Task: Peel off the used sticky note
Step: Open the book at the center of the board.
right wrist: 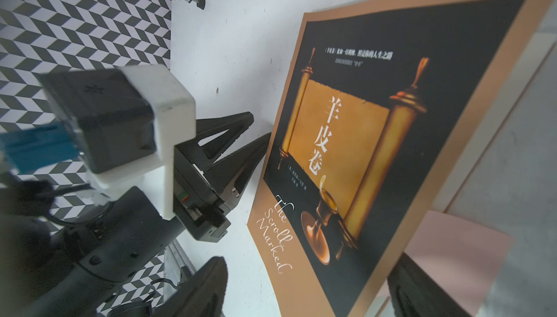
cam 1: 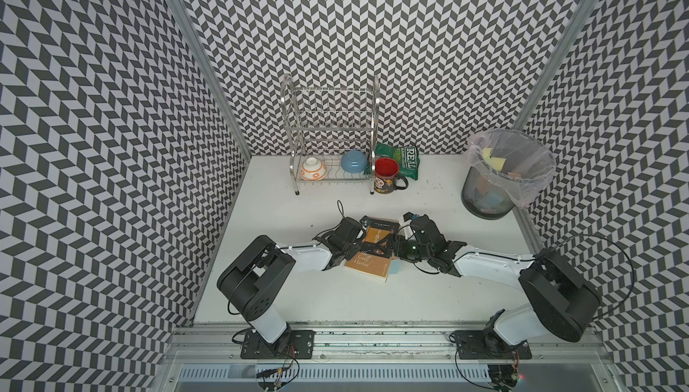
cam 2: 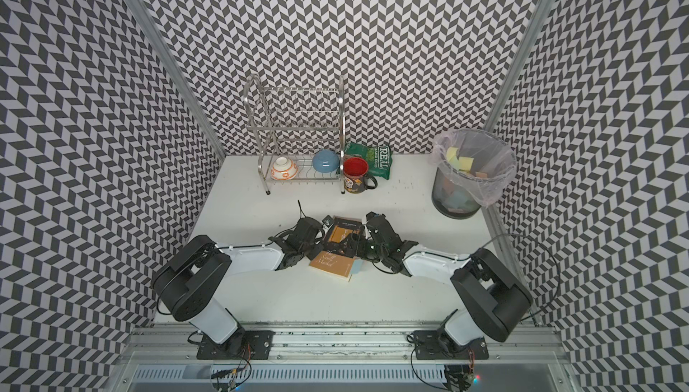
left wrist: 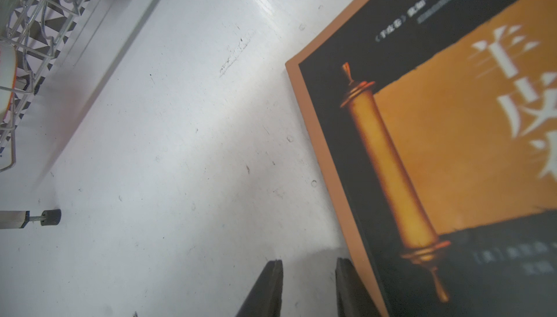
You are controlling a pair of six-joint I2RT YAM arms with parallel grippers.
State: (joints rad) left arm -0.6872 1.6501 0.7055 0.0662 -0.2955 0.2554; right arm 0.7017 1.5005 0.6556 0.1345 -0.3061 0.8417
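One dish rack point(cam 1: 330, 136) stands back left, holding two bowls: a white-and-orange bowl point(cam 1: 314, 169) and a blue bowl point(cam 1: 354, 160). The left gripper point(left wrist: 309, 270) sits at the left edge of the one book point(cam 1: 369, 264), its fingers slightly spread with nothing between them. One mug point(cam 1: 387, 177) and one snack bag point(cam 1: 400, 159) stand behind, close together. One sticky note point(cam 1: 395, 267) pokes out at the book's near right corner. The right gripper point(right wrist: 307, 267) has its fingers wide apart, straddling that end. One bin point(cam 1: 484, 200) stands far right. Bare surface point(cam 1: 335, 304) lies in front.
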